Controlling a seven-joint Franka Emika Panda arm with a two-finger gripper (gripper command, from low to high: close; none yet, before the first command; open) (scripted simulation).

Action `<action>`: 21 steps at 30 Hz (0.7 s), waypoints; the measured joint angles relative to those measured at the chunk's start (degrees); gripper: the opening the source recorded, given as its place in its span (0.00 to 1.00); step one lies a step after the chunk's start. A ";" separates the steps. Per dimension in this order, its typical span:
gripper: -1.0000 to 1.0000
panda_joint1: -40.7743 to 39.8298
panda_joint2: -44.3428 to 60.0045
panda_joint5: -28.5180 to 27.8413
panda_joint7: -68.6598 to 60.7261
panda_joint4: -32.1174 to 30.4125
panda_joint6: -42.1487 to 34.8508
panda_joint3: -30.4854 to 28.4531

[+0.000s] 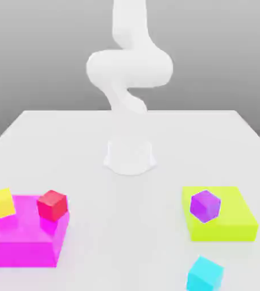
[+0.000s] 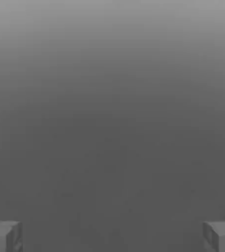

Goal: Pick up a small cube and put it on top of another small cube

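Cyan cube [image 1: 205, 274] lies free on the bench [image 1: 130, 142], so your hand [image 2: 112, 236] waits spread wide, empty.

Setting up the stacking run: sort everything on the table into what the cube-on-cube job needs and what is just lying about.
For the job:
- cyan cube, on the table
- red cube, on the magenta block
- gripper, open

Lying about:
- yellow cube, on the magenta block
- purple cube, on the lime block
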 joint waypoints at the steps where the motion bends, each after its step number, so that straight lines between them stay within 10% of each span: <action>1: 0.50 0.61 2.26 -0.08 -1.19 -0.15 0.77 0.02; 21: 0.50 10.13 43.98 -0.78 -23.64 -2.89 14.95 2.37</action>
